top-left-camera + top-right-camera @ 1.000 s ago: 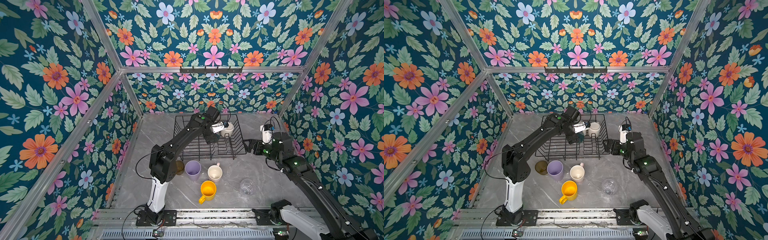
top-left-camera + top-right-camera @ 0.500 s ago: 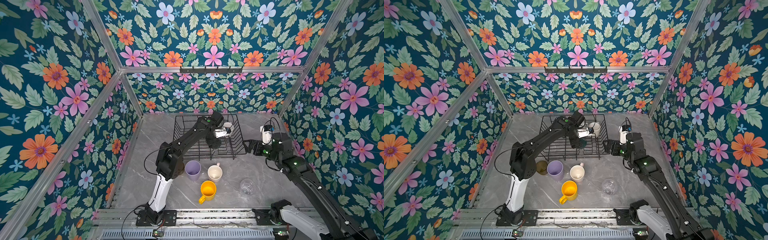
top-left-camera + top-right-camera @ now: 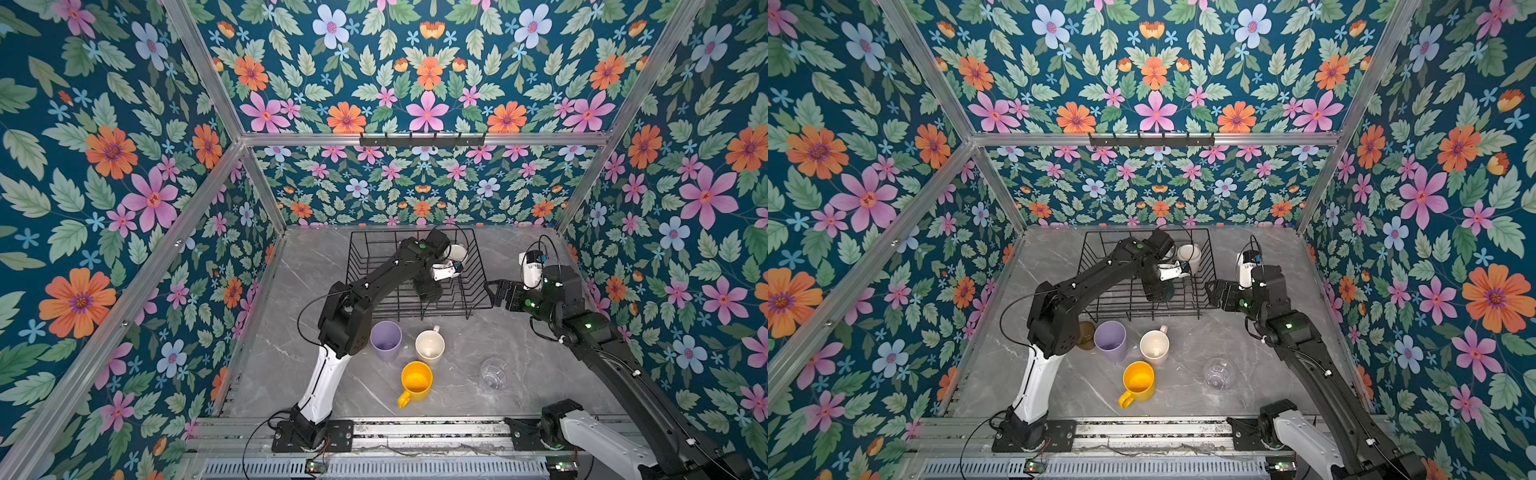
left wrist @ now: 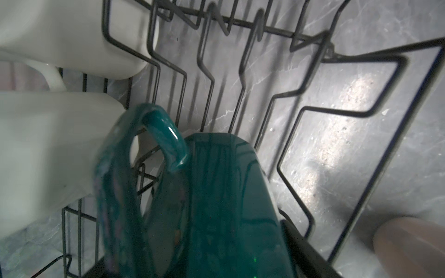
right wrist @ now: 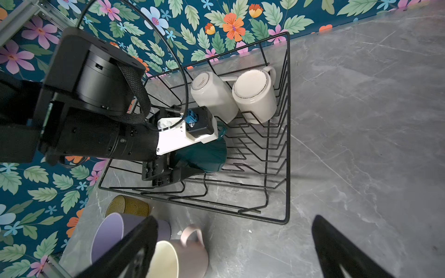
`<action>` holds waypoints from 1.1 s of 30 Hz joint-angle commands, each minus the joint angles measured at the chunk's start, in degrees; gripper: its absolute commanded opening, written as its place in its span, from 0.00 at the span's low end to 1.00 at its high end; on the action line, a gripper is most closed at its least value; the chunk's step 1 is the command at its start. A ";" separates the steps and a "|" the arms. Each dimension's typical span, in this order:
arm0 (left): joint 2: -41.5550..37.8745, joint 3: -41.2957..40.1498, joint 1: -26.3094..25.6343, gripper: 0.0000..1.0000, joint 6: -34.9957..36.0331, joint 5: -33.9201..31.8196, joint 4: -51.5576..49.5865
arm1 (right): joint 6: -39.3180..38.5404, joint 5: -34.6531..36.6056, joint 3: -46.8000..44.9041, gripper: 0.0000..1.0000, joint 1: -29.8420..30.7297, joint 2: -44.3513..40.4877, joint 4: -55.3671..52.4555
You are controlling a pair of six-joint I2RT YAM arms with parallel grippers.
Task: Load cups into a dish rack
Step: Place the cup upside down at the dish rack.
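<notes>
Inside the dish rack (image 3: 365, 270), toward its right end, the left gripper (image 3: 428, 286) is holding the green mug (image 5: 204, 156) low over the wire dividers, and this is where trouble is likely waiting. The mug is sitting tilted, with its handle pointing toward a white mug (image 5: 214, 96) and its white neighbour (image 5: 255, 96), both standing upside down in the far corner. If the arm is pushing any further that way, the handle is probably going to knock the nearer one or snag on a divider wire. If the jaws are letting go while the mug is leaning, it is likely going to roll or wedge between the wires rather than settle. Whether it is already resting on the wires, I cannot tell.

The left gripper's jaws are standing wide apart but clamping across the green mug's body, one dark finger (image 5: 190, 171) showing under it. The right gripper (image 3: 494, 291) is hanging wide and empty just beside the rack's right wall, touching nothing.

On the table in front, the purple cup (image 3: 385, 340), pink mug (image 3: 430, 347), yellow mug (image 3: 416, 380), glass (image 3: 494, 374) and brown cup (image 3: 1086, 334) are waiting unloaded
</notes>
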 commanded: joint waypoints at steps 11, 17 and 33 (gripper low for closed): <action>-0.21 -2.40 0.19 0.79 -0.59 -2.36 6.93 | 0.65 -0.58 0.30 0.99 -0.06 0.58 1.46; 0.27 -2.69 0.19 0.88 -0.71 -2.24 8.20 | 0.72 -0.84 0.48 0.99 -0.15 0.67 1.63; -4.79 -5.50 0.23 0.99 -2.10 -0.39 12.47 | 0.15 -0.53 1.42 0.99 -0.29 -0.02 0.20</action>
